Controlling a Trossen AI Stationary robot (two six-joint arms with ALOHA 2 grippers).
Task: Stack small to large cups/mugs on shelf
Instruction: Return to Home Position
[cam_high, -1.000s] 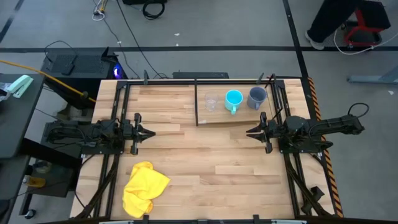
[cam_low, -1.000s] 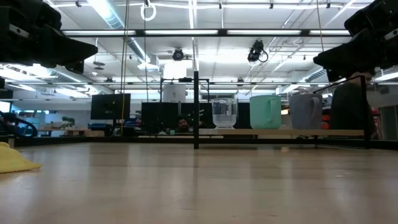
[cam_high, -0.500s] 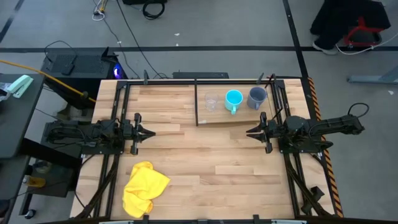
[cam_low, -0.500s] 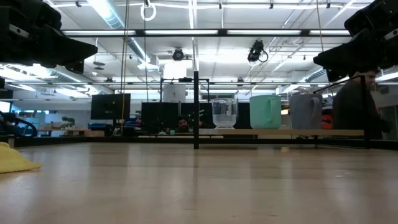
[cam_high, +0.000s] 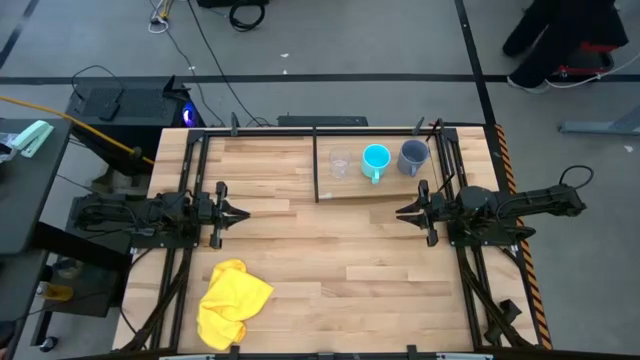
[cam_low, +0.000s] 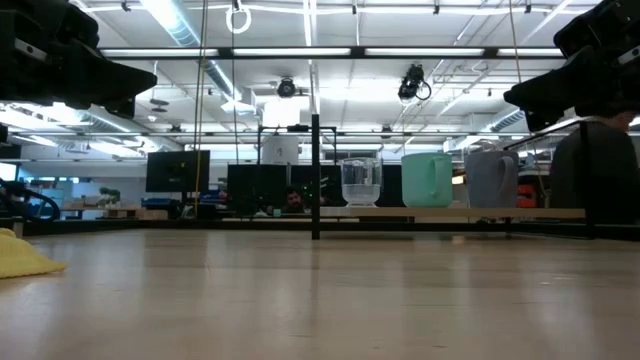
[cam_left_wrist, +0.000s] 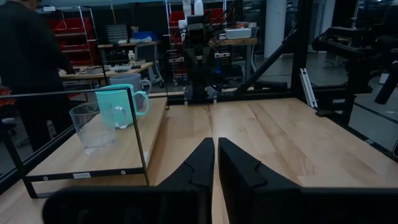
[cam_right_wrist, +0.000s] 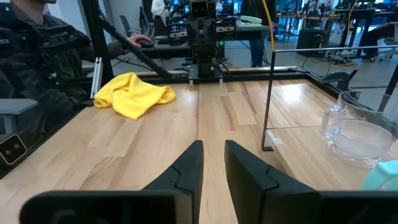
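Note:
A small clear cup (cam_high: 341, 163), a cyan handled mug (cam_high: 376, 160) and a grey-blue handled mug (cam_high: 413, 156) stand in a row, on their bases, on the light-wood shelf board (cam_high: 370, 188) at the table's far right. The shelf's black upright (cam_high: 316, 165) stands at its left edge. The low view shows the clear cup (cam_low: 361, 182), cyan mug (cam_low: 428, 180) and grey-blue mug (cam_low: 490, 178) upright. My left gripper (cam_high: 245, 213) hovers at mid-left, shut and empty. My right gripper (cam_high: 398, 212) hovers just nearer than the shelf, open by a narrow gap, empty.
A crumpled yellow cloth (cam_high: 233, 302) lies near the table's front left. Black frame rails (cam_high: 190, 170) run along both table sides. A person (cam_low: 600, 180) shows beyond the table's right side.

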